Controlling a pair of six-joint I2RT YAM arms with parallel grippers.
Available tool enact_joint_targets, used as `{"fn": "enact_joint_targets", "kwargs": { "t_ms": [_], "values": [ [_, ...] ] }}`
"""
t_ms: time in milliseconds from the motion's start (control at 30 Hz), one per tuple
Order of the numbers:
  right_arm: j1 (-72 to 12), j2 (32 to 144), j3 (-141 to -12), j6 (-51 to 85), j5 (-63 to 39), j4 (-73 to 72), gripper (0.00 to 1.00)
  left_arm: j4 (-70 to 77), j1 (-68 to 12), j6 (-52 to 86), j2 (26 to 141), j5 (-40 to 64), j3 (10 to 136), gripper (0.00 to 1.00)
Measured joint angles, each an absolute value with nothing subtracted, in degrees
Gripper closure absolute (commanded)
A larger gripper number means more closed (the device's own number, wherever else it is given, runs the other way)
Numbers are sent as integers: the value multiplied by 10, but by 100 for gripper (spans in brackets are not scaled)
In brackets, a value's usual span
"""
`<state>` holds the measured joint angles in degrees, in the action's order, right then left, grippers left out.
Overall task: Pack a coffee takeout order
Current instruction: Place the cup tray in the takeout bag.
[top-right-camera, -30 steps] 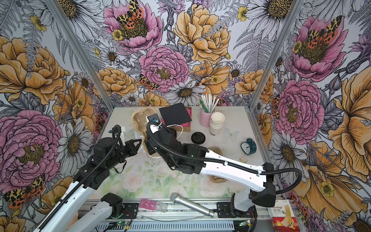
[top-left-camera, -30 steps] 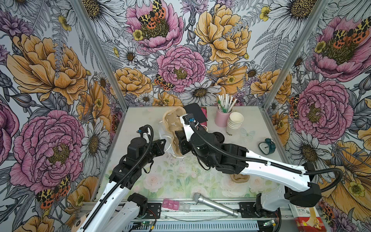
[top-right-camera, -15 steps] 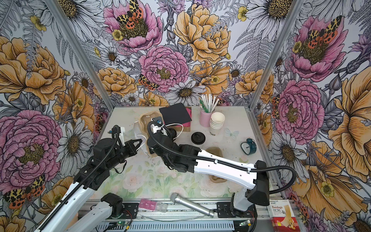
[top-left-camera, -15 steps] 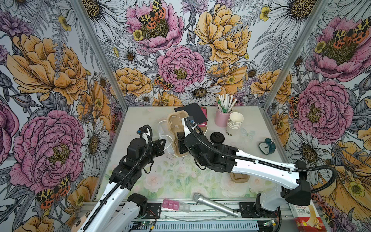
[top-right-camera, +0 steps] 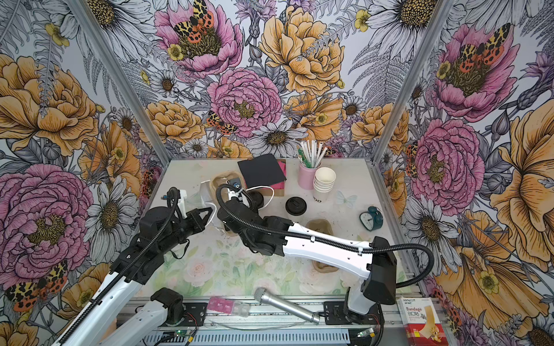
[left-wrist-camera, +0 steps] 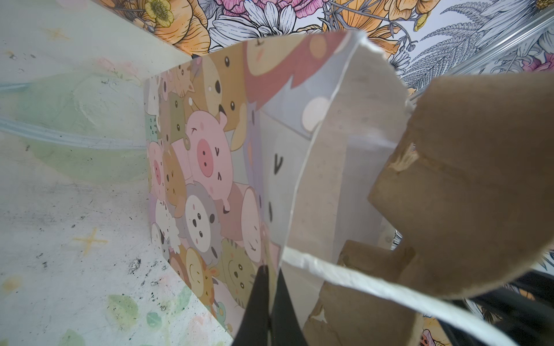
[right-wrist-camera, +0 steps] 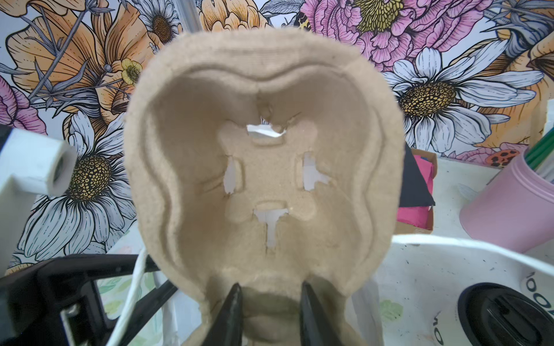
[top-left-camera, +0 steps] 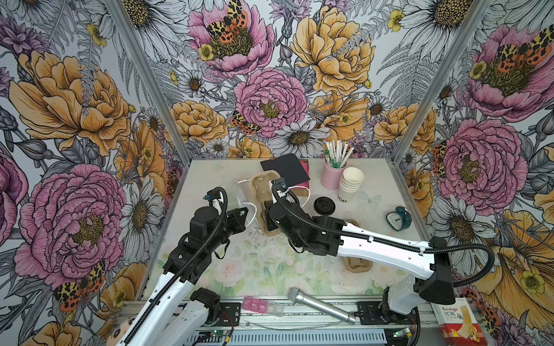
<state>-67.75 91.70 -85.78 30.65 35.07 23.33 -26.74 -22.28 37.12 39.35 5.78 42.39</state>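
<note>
Right gripper (right-wrist-camera: 269, 289), partly closed, pinches the cup tray (right-wrist-camera: 263, 90), left gripper (left-wrist-camera: 271, 271) clamps the bag's (left-wrist-camera: 209, 179) rim, while what looks like the lidded cup (top-left-camera: 323, 206) stands near the table's (top-left-camera: 374, 173) middle, black napkin (top-left-camera: 284, 169) at its far edge.

bag (left-wrist-camera: 204, 167): pastel cartoon animals | carrier (right-wrist-camera: 263, 179): tan | lid (top-left-camera: 324, 205): black

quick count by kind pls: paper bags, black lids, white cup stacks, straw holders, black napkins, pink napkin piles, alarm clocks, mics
paper bag: 1
black lid: 1
stack of white cups: 1
pink straw holder: 1
black napkin: 1
pink napkin pile: 1
alarm clock: 1
microphone: 1
total: 8
</note>
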Motion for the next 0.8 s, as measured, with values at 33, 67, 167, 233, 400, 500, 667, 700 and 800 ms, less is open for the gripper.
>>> {"fn": "enact_joint_targets", "kwargs": {
  "t_ms": [33,67,167,233,400,500,667,700,800],
  "values": [
    [-675,917,-856,307,350,233,83,-267,-223,371,394,58,424,100],
    [-673,917,-854,307,349,233,83,-267,-223,371,394,58,424,100],
    [-671,919,-854,307,347,232,83,-267,-223,371,394,60,424,100],
    [-670,924,-854,307,347,230,83,-267,-223,371,394,60,424,100],
    [-670,942,-854,313,332,229,83,-267,-223,371,394,60,424,100],
    [-670,947,-853,317,321,229,83,-267,-223,371,394,60,424,100],
    [-670,947,-845,324,309,229,83,-267,-223,371,394,60,423,100],
    [-670,947,-841,326,307,228,83,-267,-223,371,394,60,423,100],
    [-670,947,-832,335,302,229,82,-267,-223,371,394,60,420,100]
  ]
}}
